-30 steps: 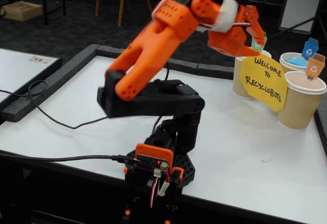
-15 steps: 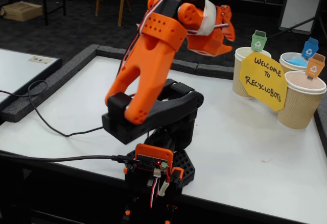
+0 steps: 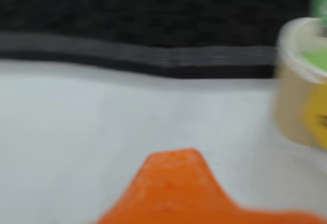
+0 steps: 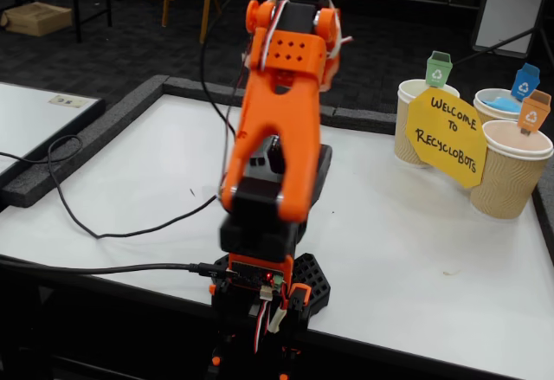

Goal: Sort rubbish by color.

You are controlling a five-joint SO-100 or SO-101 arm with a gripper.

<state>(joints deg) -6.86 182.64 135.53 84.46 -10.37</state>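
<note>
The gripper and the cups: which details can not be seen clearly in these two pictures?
- Gripper: in the fixed view the orange arm hides it; the blurred wrist view shows only one orange tip, so open or shut is unknown.
- Orange-tagged cup: its inside is below the rim in the fixed view.
- Green-tagged cup: cut off by the right edge of the wrist view, something green inside, shape blurred.
- Yellow sign: covers the cup fronts.
</note>
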